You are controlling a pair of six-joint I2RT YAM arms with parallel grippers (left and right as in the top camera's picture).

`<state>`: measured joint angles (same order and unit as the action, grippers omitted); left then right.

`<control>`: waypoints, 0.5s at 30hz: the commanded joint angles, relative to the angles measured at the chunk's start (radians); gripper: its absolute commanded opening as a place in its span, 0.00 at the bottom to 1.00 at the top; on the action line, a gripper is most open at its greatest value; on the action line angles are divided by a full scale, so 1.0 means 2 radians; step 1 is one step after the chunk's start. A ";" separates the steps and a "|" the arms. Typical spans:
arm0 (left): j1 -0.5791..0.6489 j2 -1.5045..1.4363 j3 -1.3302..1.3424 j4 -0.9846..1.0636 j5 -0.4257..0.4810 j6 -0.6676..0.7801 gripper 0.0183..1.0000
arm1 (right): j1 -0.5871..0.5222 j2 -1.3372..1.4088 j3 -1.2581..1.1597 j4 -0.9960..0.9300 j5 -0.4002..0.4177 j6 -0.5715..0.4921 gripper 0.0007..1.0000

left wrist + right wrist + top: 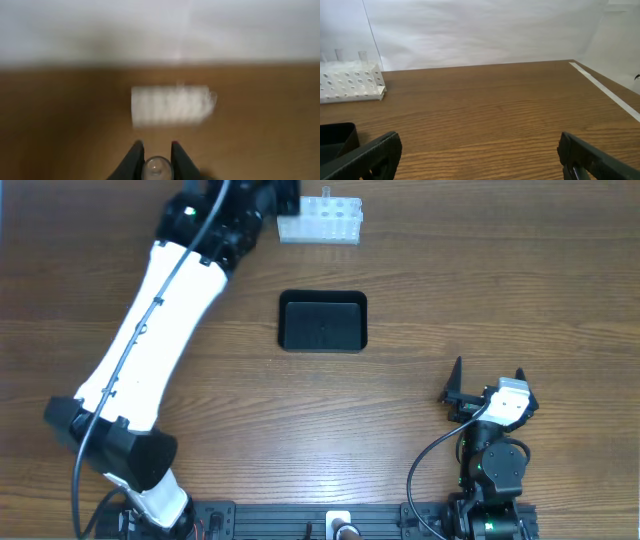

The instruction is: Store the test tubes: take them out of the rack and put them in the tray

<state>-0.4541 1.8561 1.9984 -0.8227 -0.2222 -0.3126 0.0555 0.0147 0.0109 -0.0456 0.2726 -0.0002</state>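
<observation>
Left wrist view shows the left gripper [156, 146] clamped on a test tube [157, 167], near the rack [171, 105] at the desk's far edge. The right gripper [489, 368] has its fingers wide apart

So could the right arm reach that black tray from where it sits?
Probably yes. The table between the right claw and the tray lies bare, and the left arm is off by the rack, out of the way.

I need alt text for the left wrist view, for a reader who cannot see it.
The left pincer holds a clear test tube, its rounded end facing the camera. Beyond it a white rack stands on the brown table, with a pale wall behind.
</observation>
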 commanded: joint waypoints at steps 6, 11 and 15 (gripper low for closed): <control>-0.031 0.075 -0.042 -0.125 -0.026 -0.153 0.08 | -0.001 -0.005 -0.003 0.000 0.001 0.002 0.99; -0.036 0.107 -0.042 -0.123 -0.024 -0.153 0.06 | -0.001 -0.005 -0.003 0.000 0.001 0.002 0.99; -0.036 0.130 -0.042 -0.121 -0.018 -0.153 0.07 | -0.001 -0.005 -0.003 0.000 0.001 0.002 0.99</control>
<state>-0.5282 2.0727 1.9137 -1.0645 -0.2520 -0.5953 0.0555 0.0147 0.0109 -0.0452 0.2726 -0.0002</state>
